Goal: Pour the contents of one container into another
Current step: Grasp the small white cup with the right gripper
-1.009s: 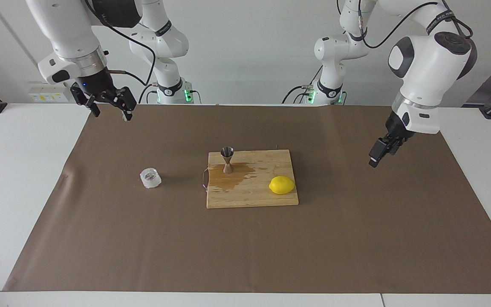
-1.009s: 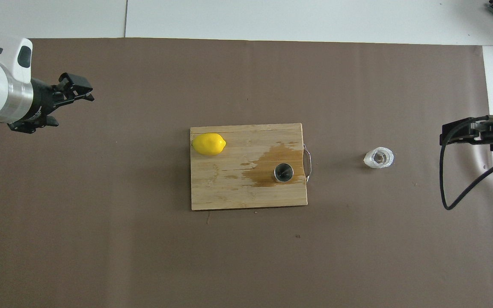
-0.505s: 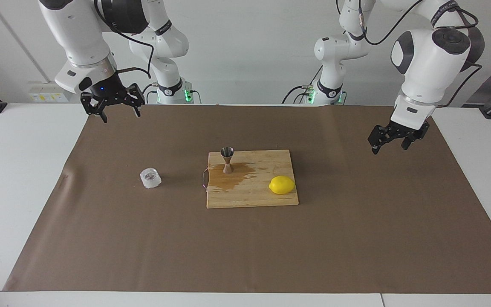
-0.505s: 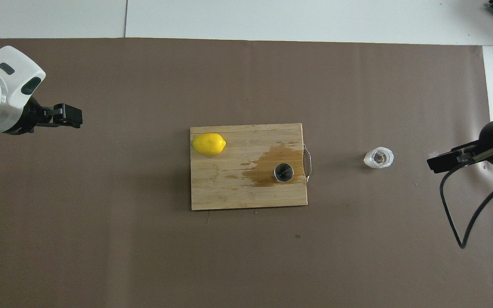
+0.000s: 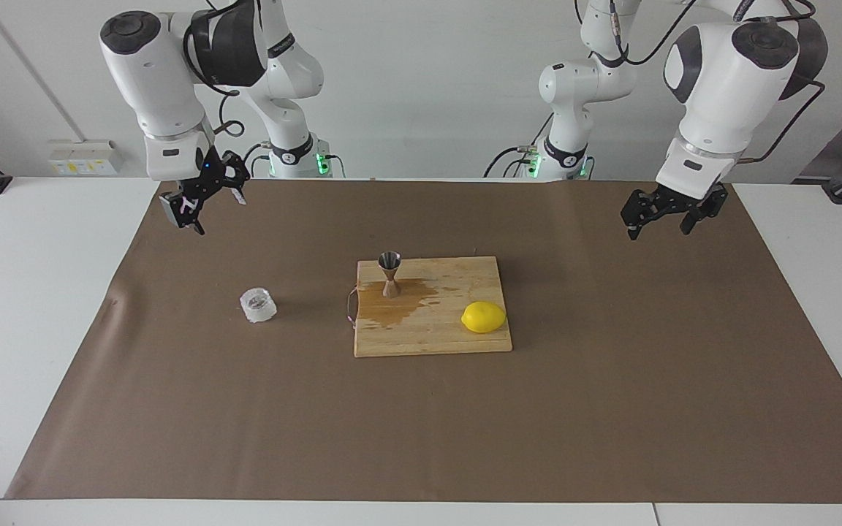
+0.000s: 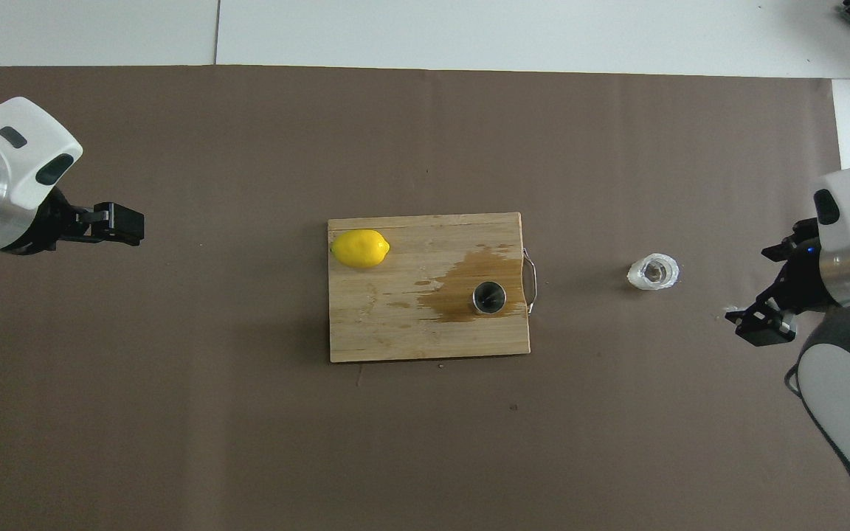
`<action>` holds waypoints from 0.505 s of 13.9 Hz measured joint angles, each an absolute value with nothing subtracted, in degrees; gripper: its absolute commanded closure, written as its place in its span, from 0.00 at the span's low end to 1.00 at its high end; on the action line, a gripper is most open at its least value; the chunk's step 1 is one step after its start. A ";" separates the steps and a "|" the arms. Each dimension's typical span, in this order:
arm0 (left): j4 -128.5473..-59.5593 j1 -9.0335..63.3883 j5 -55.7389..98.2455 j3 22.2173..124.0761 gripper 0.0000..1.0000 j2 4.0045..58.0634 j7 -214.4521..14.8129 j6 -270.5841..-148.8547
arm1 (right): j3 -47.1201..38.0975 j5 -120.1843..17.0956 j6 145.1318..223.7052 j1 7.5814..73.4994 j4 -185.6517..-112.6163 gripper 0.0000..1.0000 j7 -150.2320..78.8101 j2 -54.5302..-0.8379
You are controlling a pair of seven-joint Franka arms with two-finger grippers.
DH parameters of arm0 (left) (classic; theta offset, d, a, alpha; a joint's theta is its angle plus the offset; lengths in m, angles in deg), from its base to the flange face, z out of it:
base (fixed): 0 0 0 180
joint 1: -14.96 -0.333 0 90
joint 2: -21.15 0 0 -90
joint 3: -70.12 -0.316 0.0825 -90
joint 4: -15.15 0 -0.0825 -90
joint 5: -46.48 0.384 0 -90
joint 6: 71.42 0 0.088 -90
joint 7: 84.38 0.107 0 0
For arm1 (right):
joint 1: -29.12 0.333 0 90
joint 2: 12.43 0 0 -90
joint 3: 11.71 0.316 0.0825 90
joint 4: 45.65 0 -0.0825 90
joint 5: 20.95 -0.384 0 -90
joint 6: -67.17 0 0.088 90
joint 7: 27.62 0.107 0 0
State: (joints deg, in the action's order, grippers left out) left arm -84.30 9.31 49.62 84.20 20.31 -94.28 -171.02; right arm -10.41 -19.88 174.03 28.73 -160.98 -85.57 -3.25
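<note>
On the desk, as seen in the facing view, a brown mat is spread, and a wooden cutting board is laid at its middle. The metal jigger is stood upright on the board's corner at about 10 o'clock, its long axis vertical and its open mouth turned upward, within a dark wet stain. A lemon is placed at about 4 o'clock on the board, its long axis lying toward the two ends of the desk. The clear glass cup is set upright on the mat at 9 o'clock from the board, well apart from it, toward the right arm's end. The right gripper is held in the air over the mat's edge at 11 o'clock from the cup, jaws spread and empty. The left gripper is held over the mat at 2 o'clock from the board, likewise spread and empty.

From overhead, the jigger is seen mouth-up, and the cup at 3 o'clock from it. The right gripper is found at 4 o'clock from the cup, the left gripper at 9 o'clock from the lemon.
</note>
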 measured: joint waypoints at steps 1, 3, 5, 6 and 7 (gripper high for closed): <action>-84.31 9.22 48.59 83.95 0.00 20.31 -94.28 -170.96 | -10.40 -20.44 176.76 28.75 -162.57 0.00 -89.82 -3.77; -84.31 9.28 47.65 83.46 0.00 20.30 -94.21 -170.63 | -10.33 -21.93 181.61 28.78 -164.88 0.00 -97.54 -5.59; -84.14 10.55 47.26 80.83 0.00 20.18 -93.25 -170.18 | -10.30 -23.28 184.42 28.77 -166.27 0.00 -105.56 -7.90; -83.88 11.83 47.18 78.88 0.00 20.06 -91.77 -169.56 | -10.35 -24.52 186.31 28.73 -166.91 0.00 -110.42 -9.19; -83.30 13.11 47.07 77.12 0.00 19.90 -89.98 -168.62 | -10.46 -26.24 188.83 28.66 -167.58 0.00 -115.71 -10.63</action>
State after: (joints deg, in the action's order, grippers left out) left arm -83.30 13.11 47.07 77.12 19.90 -89.98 -168.62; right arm -10.46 -26.24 188.83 28.66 -167.58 -115.71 -10.63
